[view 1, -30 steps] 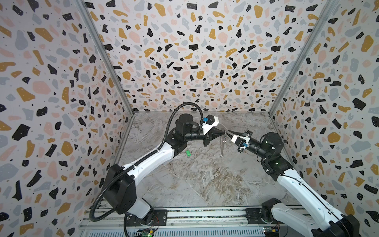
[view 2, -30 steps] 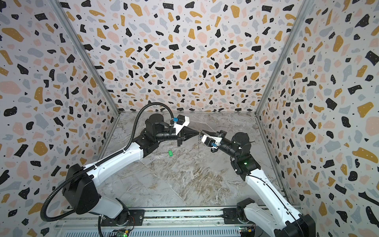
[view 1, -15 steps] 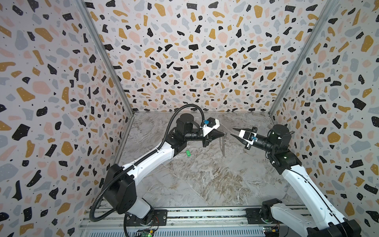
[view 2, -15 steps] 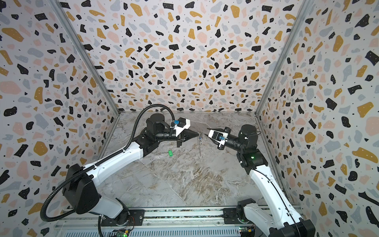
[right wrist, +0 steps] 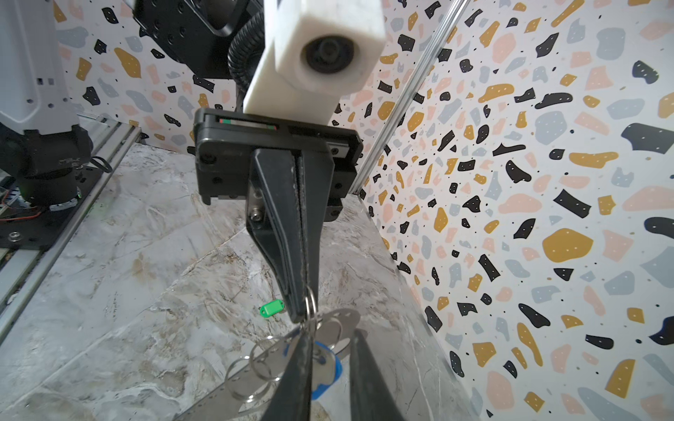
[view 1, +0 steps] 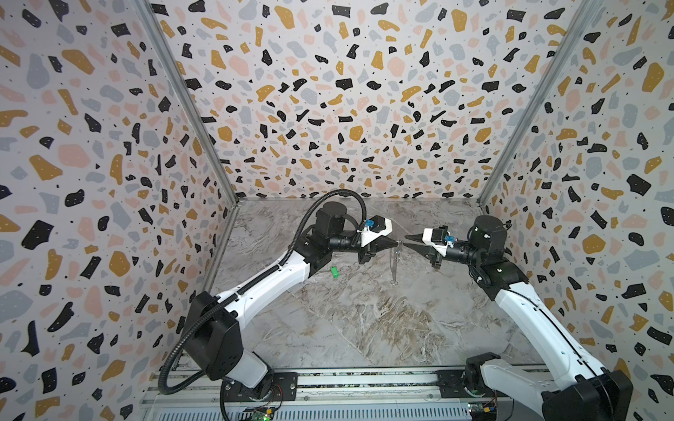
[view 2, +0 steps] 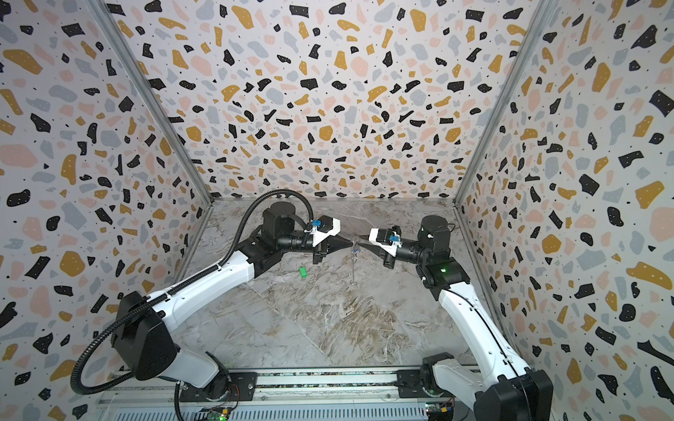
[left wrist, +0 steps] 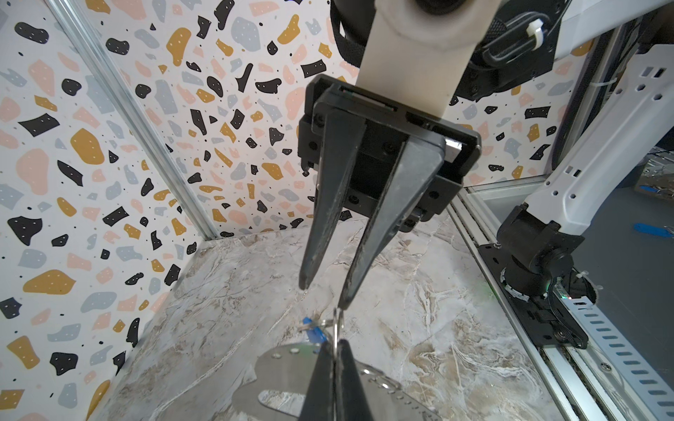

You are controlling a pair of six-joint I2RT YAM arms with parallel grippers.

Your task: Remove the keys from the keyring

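Right gripper (view 1: pixel 404 241) has swung back to the wire ring (right wrist: pixel 310 304), jaws slightly apart, while the left gripper (view 1: pixel 395 242) stays clamped on it; keyring (left wrist: pixel 277 364) hangs below, blue key (left wrist: pixel 313 330) attached, green key (view 1: pixel 334 272) already on the floor (view 1: pixel 364 320), so one removal remains.

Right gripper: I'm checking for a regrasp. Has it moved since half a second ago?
Yes. In both top views the right gripper has turned, and its fingers are at the keyring hanging from the left gripper.
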